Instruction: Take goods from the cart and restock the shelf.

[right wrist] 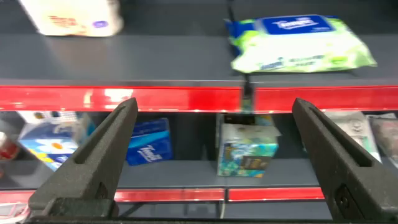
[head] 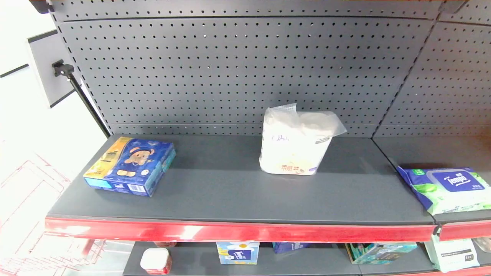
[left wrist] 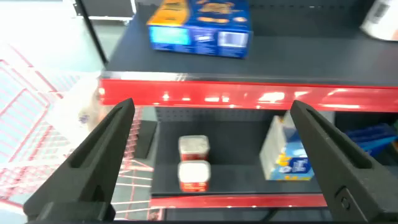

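- Both arms hang low in front of the red front strip (head: 238,232) of the grey metal shelf (head: 222,180). The left tool (left wrist: 212,106) has its fingers spread wide with nothing between them, and the right tool (right wrist: 214,102) is likewise spread and empty.
- So, as I read it, the step in hand is the fetch: nothing is picked up yet.
- The red wire cart (head: 27,230) sits low at the robot's left, just beside the shelf's left end. Glare washes out its contents, so I cannot tell which goods lie in it.
- To do this well, the left arm looks the natural choice, being on the cart's side. It should come down from above between the wires, not sweep in sideways.
- On the shelf, the flat blue cardboard box with a cartoon bear (head: 130,165) lies near the left front. The white plastic-wrapped pack of paper rolls (head: 295,142) stands mid-shelf, towards the perforated grey back panel (head: 230,76).
- The blue-and-green soft pack of wipes (head: 448,188) rests on the neighbouring section at the right, close to its front edge.
- There is open room between box and rolls, and more between the rolls and the section seam.
- One caution: any load must rise over the red strip, or it could catch the lip.
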